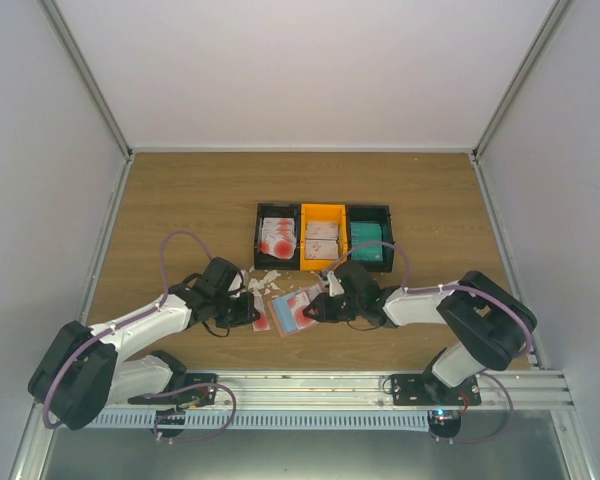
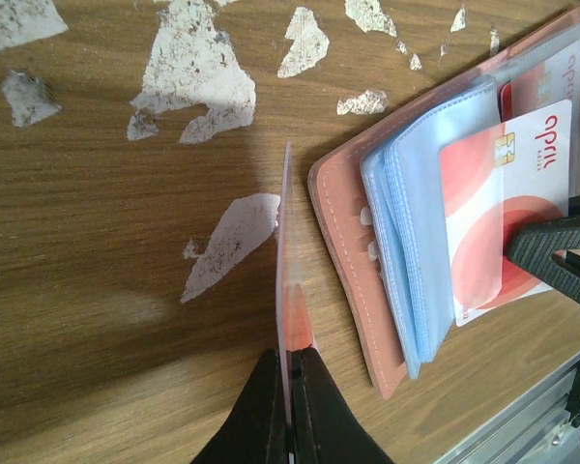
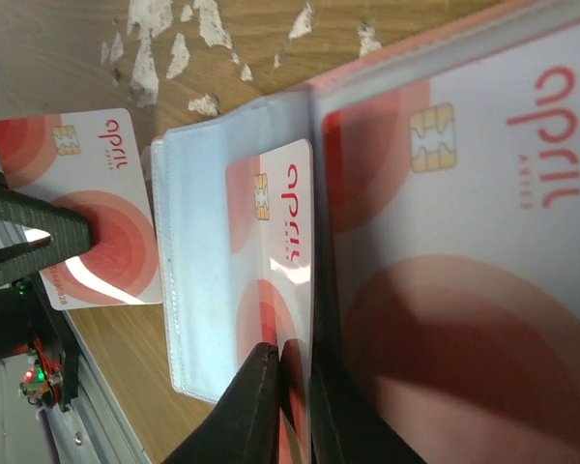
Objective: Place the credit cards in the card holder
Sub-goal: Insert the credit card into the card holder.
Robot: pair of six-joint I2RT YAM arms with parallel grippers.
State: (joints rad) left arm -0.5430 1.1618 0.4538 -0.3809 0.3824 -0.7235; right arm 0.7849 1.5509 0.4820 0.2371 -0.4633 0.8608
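The salmon-pink card holder (image 1: 298,310) lies open on the table between my two grippers, its clear blue sleeves (image 2: 406,261) fanned out. My left gripper (image 2: 290,356) is shut on a credit card (image 2: 292,280) held on edge just left of the holder. My right gripper (image 3: 295,353) is shut on another white-and-red credit card (image 3: 285,222) that sits partly inside a clear sleeve (image 3: 203,280). A third card (image 3: 464,242) lies in the holder's pocket to the right of it. From the top view, the left gripper (image 1: 255,312) and right gripper (image 1: 320,305) flank the holder.
A black-and-orange three-compartment tray (image 1: 323,207) stands behind the holder, with red-and-white cards in two bins and teal cards on the right. Irregular white scraps (image 2: 198,68) dot the wood near the holder. The metal rail (image 1: 310,385) runs along the near edge.
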